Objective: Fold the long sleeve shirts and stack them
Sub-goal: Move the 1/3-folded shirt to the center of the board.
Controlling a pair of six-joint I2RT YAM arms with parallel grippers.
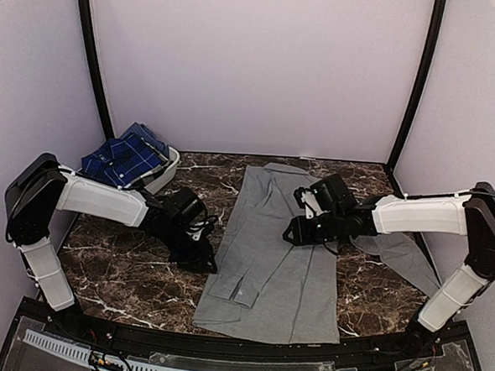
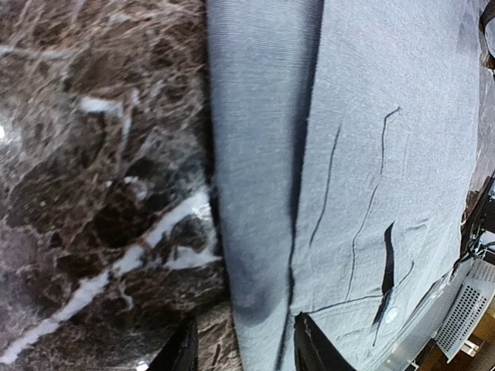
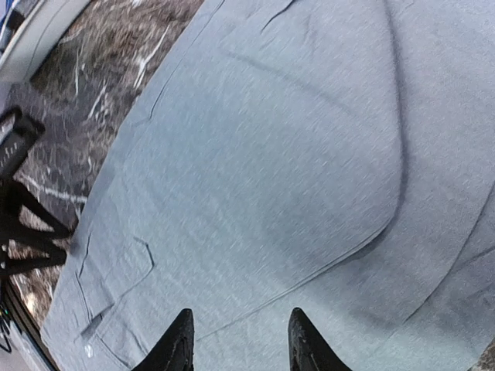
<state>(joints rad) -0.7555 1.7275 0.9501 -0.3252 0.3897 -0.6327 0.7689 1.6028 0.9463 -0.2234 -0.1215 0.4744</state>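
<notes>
Top external view is showing 1 grey shirt [image 1: 272,263] lying flat in the middle of the dark marble table [image 1: 116,270]. Its wide bottom end is lying at the near side. 1 sleeve [image 1: 403,250] is lying out to the right on the table. The blue plaid shirt [image 1: 123,157] is sitting bunched up in the white basket [image 1: 166,174] at the far left corner, well apart from the grey one.

The left gripper [image 1: 205,259] is hanging low, just beside the left edge of the grey shirt. Its 2 fingers [image 2: 182,352] are standing apart and are not pinching anything. The shirt's edge is lying flat under them.

The right gripper [image 1: 299,232] is hanging over the grey shirt, toward its right side. Its 2 fingers [image 3: 176,344] are standing apart too and are not pinching anything. Smooth cloth is lying flat below them.
</notes>
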